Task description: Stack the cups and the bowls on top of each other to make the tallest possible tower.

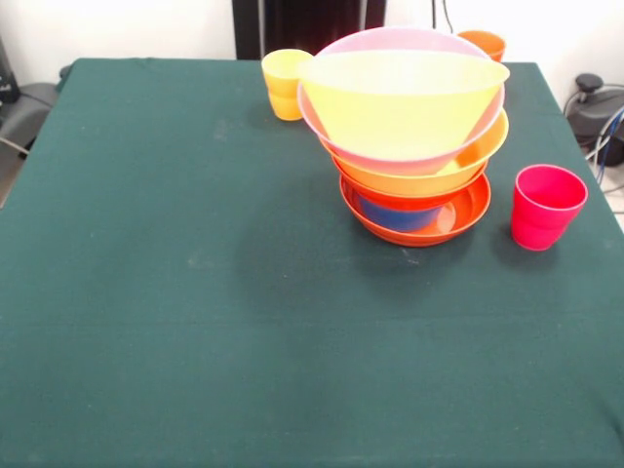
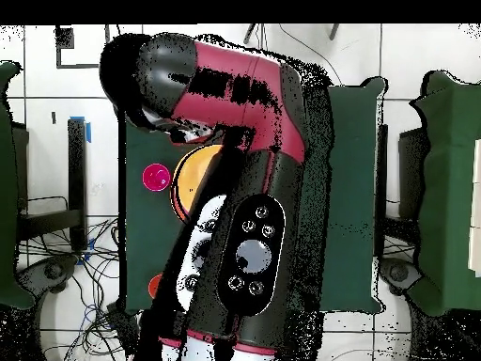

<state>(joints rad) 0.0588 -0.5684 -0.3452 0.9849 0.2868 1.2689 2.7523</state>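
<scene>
The tower stands right of centre in the front view. A shallow red-orange bowl (image 1: 460, 214) is lowest, with a blue bowl (image 1: 395, 213) inside it. Above come a wide orange bowl (image 1: 444, 176), a pink bowl (image 1: 390, 41) and a large yellow bowl (image 1: 400, 102) on top, tilted slightly. A yellow cup (image 1: 285, 84) stands just left of the pile, an orange cup (image 1: 484, 43) behind it, and a red-pink cup (image 1: 544, 206) to its right. From above, the red-pink cup (image 2: 156, 176) sits beside the partly hidden orange bowl (image 2: 195, 179). No gripper shows in the front view.
A dark green cloth (image 1: 195, 292) covers the table. The red and black arm (image 2: 240, 169) hangs folded over the table in the overhead view and hides most of it. Cables and dark equipment (image 1: 595, 107) lie beyond the right edge.
</scene>
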